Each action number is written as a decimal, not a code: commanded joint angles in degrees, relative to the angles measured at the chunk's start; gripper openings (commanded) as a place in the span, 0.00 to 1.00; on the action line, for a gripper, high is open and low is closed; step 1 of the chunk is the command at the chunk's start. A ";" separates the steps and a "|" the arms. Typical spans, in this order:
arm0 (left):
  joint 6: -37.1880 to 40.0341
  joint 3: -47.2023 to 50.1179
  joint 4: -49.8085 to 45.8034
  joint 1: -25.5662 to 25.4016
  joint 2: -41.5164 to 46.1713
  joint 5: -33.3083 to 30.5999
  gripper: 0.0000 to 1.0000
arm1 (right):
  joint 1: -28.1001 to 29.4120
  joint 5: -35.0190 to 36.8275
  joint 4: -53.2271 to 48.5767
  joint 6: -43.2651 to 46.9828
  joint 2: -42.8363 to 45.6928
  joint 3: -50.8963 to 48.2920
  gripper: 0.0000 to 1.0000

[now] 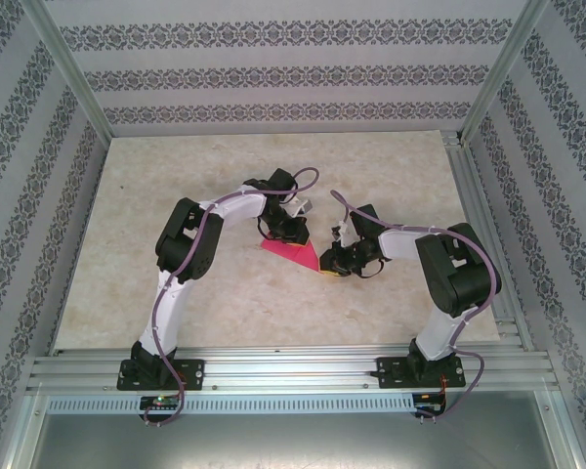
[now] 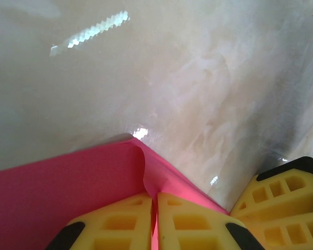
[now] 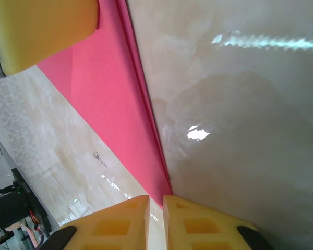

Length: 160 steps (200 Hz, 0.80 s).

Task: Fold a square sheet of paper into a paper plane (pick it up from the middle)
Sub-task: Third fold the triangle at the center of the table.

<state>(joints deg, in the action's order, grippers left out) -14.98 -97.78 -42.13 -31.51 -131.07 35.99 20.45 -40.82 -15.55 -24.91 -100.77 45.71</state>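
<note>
The left pincer (image 2: pixel 155 202) is clenched on the pink paper (image 2: pixel 68 182). A raised crease runs straight into the thin slit between its yellow fingers, and the folded sheet lies flat ahead of it and off to one side on the marble worktop (image 2: pixel 224 104). The right pincer (image 3: pixel 156 203) sits just beside the left one, its fingers drawn nearly together at the paper's narrow pointed end. The tip reaches them, but I cannot tell whether it is pinched.

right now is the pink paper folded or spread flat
Folded: the pink paper tapers to a point with layered edges along one side.
</note>
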 commanded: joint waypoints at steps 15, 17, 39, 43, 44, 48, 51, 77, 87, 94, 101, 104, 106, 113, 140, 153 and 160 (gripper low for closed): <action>1.71 0.24 -1.99 1.33 -1.64 -2.24 0.13 | -1.02 2.07 -7.71 2.52 0.32 -0.04 0.17; 1.71 0.22 -2.08 1.31 -1.71 -2.26 0.13 | -1.02 2.19 -7.95 2.50 0.40 0.16 0.17; 2.05 -0.09 -2.65 1.32 -1.84 -2.15 0.13 | -1.31 0.55 -7.01 1.27 3.16 0.71 0.17; 2.12 -0.13 -2.68 1.34 -1.80 -2.16 0.13 | -1.29 -0.02 -6.55 0.88 3.56 0.97 0.17; 2.13 -0.09 -2.64 1.35 -1.73 -2.20 0.13 | -1.29 -0.08 -6.53 0.81 3.56 1.01 0.17; 2.12 -0.05 -2.61 1.28 -1.62 -2.15 0.13 | -1.29 -0.76 -6.19 0.43 3.89 1.34 0.17; 2.09 0.03 -2.61 1.33 -1.65 -2.18 0.13 | -1.29 -1.21 -5.95 0.17 4.10 1.59 0.17; 2.32 -0.05 -2.73 1.36 -1.65 -2.07 0.13 | -1.21 -3.86 -0.98 -3.71 5.58 2.75 0.17; 2.33 -0.05 -2.88 1.34 -1.70 -2.06 0.13 | -1.18 -4.17 0.33 -4.70 5.29 3.27 0.17; 2.33 0.04 -2.76 1.29 -1.58 -2.20 0.13 | -1.28 -3.94 1.49 -5.20 4.66 3.64 0.17; 2.26 0.21 -2.48 1.35 -1.55 -2.16 0.13 | -1.29 -3.84 2.24 -5.73 3.56 4.20 0.17; 2.24 0.22 -2.42 1.33 -1.60 -2.15 0.13 | -1.21 -3.83 2.41 -5.88 3.06 4.47 0.17; 2.24 0.20 -2.38 1.31 -1.64 -2.15 0.13 | -1.20 -3.83 2.49 -5.93 2.69 4.67 0.17; 2.16 -0.04 -2.60 1.34 -1.76 -2.12 0.13 | -1.05 -3.83 3.02 -6.08 1.24 5.14 0.17; 2.24 0.04 -2.52 1.28 -1.91 -2.12 0.13 | -0.63 -4.03 5.75 -6.96 -3.04 6.30 0.16; 2.24 -0.22 -2.50 1.33 -1.85 -1.96 0.13 | -0.75 -4.62 6.57 -7.04 -5.01 6.49 0.16; 2.15 -0.22 -2.56 1.29 -1.90 -2.06 0.13 | -0.76 -3.90 5.93 -6.65 -5.71 6.58 0.16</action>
<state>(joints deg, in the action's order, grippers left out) -14.28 -97.78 -42.17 -31.48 -131.07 35.99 19.75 -43.86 -11.66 -30.68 -103.37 51.40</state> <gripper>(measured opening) 0.134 0.164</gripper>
